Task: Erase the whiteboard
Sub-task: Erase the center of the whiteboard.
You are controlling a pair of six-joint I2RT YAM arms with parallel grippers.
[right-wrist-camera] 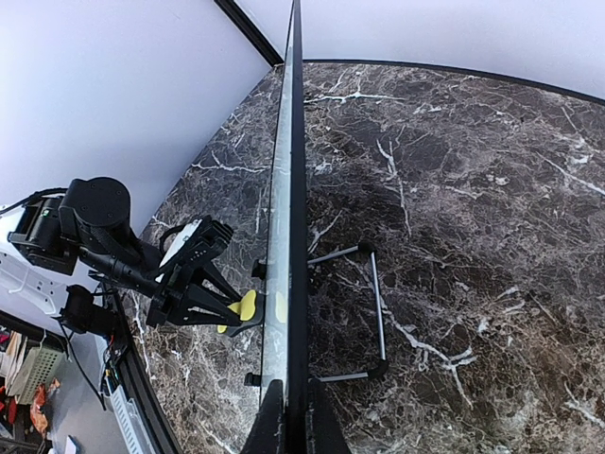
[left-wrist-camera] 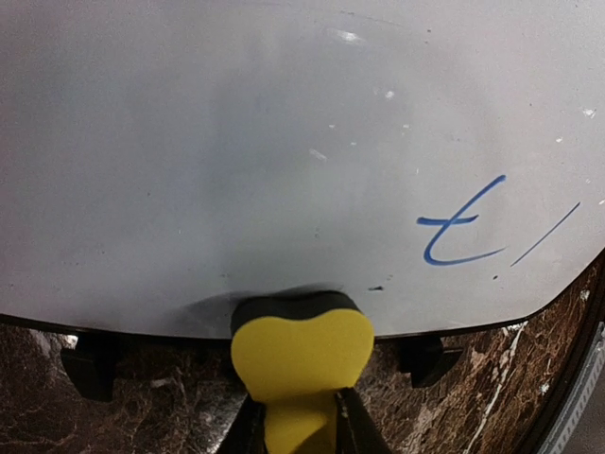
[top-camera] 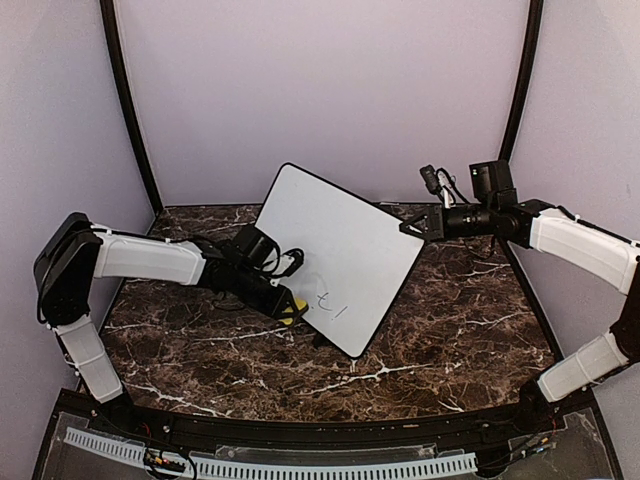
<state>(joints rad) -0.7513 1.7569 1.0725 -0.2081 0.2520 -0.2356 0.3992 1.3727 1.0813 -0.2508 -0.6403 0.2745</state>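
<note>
The whiteboard (top-camera: 335, 250) stands tilted on the marble table, white with a thin black frame. Blue marks (left-wrist-camera: 458, 232) remain near its lower edge; they also show in the top view (top-camera: 330, 302). My left gripper (top-camera: 285, 300) is shut on a yellow eraser (left-wrist-camera: 301, 355), whose black felt face presses the board's lower left part. My right gripper (top-camera: 412, 228) is shut on the whiteboard's upper right edge. In the right wrist view the board (right-wrist-camera: 288, 236) is seen edge-on between my fingers (right-wrist-camera: 288, 426), with the eraser (right-wrist-camera: 244, 307) touching its front.
A wire stand (right-wrist-camera: 373, 312) props the board from behind. Two small black feet (left-wrist-camera: 90, 364) sit under the lower frame. Lilac walls with black corner poles (top-camera: 130, 110) close the back. A perforated rail (top-camera: 270, 465) runs along the near edge.
</note>
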